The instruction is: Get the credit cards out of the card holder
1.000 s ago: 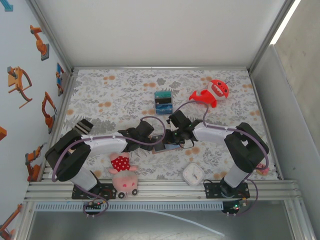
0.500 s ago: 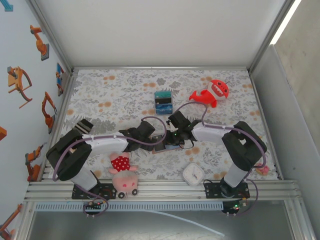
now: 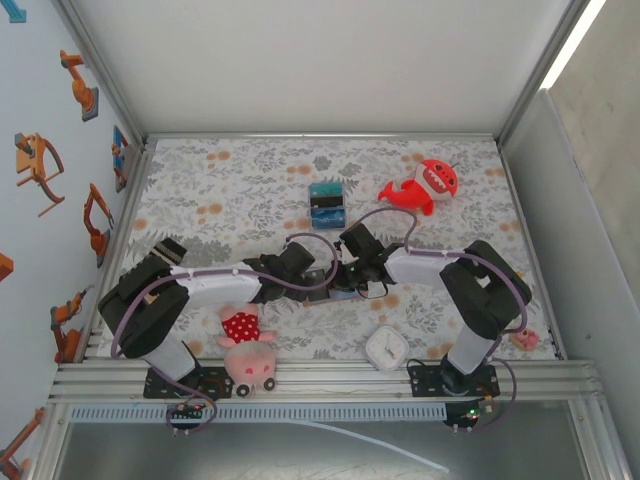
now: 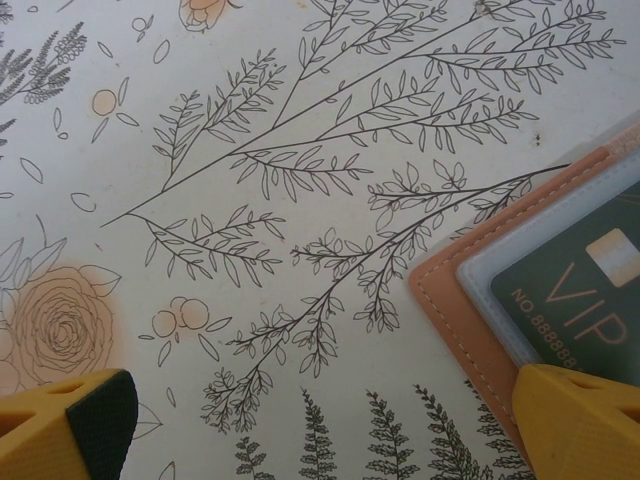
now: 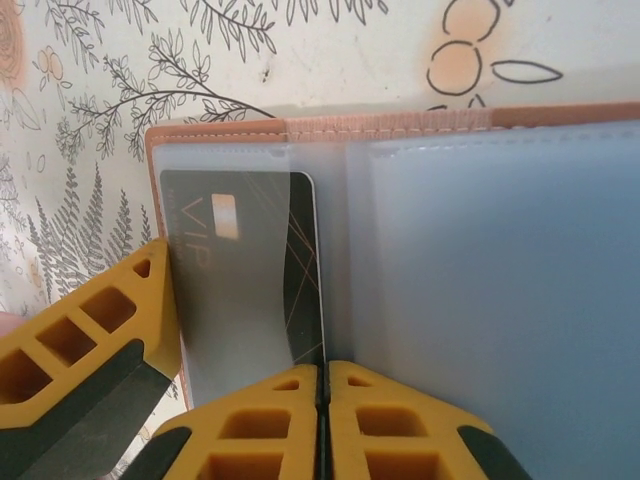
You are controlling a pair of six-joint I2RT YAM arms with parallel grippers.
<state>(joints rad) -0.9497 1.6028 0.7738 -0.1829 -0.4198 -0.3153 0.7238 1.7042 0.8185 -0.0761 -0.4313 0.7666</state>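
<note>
The card holder (image 5: 480,260) lies open on the flowered table cloth, a tan leather rim round blue-grey clear pockets. A dark credit card (image 5: 300,270) marked VIP sticks partly out of its left pocket. My right gripper (image 5: 322,372) is shut, and the card's bare long edge runs straight into the seam between its fingers. My left gripper (image 4: 325,440) stands wide open just left of the holder (image 4: 470,300). One of its yellow fingers (image 4: 585,420) rests over the holder's corner, beside the card (image 4: 570,300). From above, both grippers (image 3: 305,272) (image 3: 347,278) meet mid-table.
A teal-black-blue striped box (image 3: 326,204) stands behind the grippers, with a red shark toy (image 3: 425,186) to its right. A pink pig plush (image 3: 245,345) and a white clock (image 3: 385,347) lie near the front edge. Frame rails bound the table.
The right gripper's jaws have closed the last bit onto the card's edge. Both arms have shifted slightly; the left gripper has stayed wide open.
</note>
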